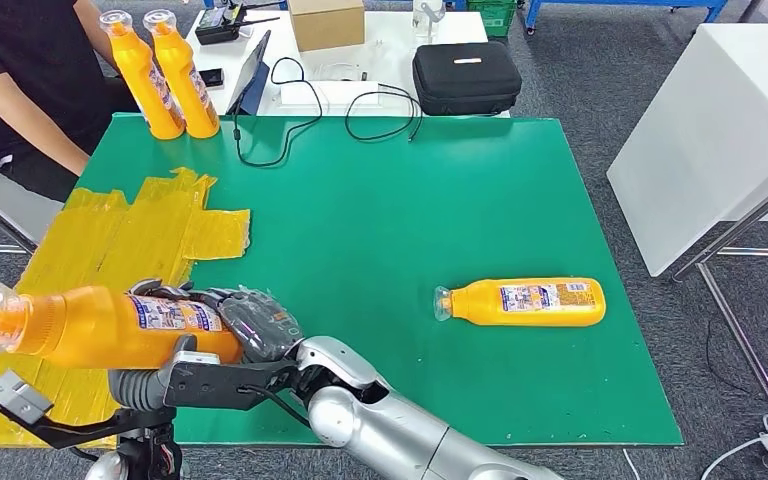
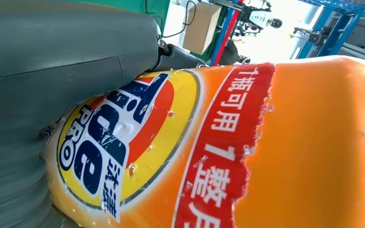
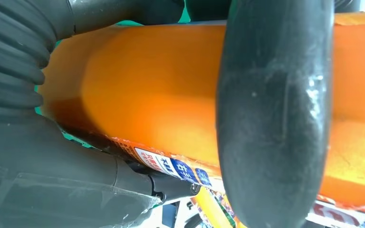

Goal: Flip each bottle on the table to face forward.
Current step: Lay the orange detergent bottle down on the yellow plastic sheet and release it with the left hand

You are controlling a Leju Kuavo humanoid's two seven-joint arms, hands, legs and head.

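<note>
Head view — green table (image 1: 390,220), yellow tape patch (image 1: 130,225), grey carpet (image 1: 600,80).

Grey carpet floor (image 1: 650,60) surrounds a white cabinet (image 1: 710,140).

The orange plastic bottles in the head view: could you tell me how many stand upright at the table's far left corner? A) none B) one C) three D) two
D: two orange plastic bottles stand upright side by side at the far left corner of the green table.
</note>
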